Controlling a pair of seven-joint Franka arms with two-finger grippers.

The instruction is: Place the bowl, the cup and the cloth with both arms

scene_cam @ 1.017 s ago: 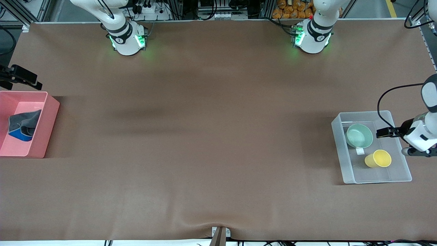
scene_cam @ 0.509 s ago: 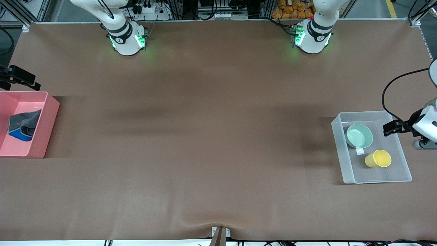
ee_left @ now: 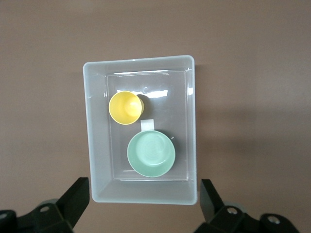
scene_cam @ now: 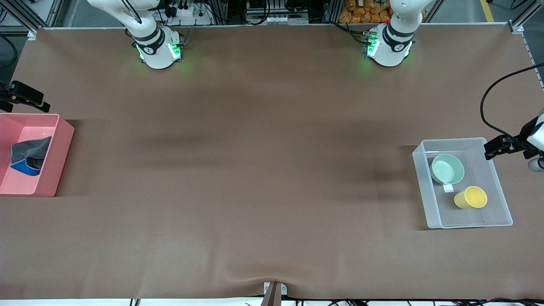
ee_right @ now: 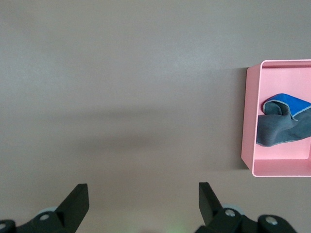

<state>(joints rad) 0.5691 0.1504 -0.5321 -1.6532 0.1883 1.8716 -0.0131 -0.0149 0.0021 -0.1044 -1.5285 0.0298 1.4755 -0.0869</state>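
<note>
Bowl (scene_cam: 447, 168), cup (scene_cam: 471, 197) and cloth (scene_cam: 29, 156) all sit in containers at the two ends of the brown counter (scene_cam: 255, 170). The mint bowl and the yellow cup share a clear bin (scene_cam: 467, 224) at mid-height of the front frame, on the left arm's end. The bowl lies higher in the frame and the cup lower, close together but apart. A small white tag lies between them. The cloth is bunched, blue reverse showing, inside a pink bin (scene_cam: 63, 144) at the frame edge on the right arm's end.

The left tool (ee_left: 143, 189) hangs high above the clear bin's end wall nearest the bowl, its fingers spread wide and empty. The right tool (ee_right: 143, 191) hovers over bare counter just beside the pink bin, also spread wide and carrying nothing.

We judge the placing done, so the risks lie in the departure. The left arm's black cable loops near the clear bin's upper corner in the front frame. A low sweep there could snag the rim and drag the light bin, tipping the narrow cup against the bowl. Were either tool to drop again, a spread finger could clip a bin wall and shove the container along the smooth covering. The cloth looks safest, sitting below the pink rim.
</note>
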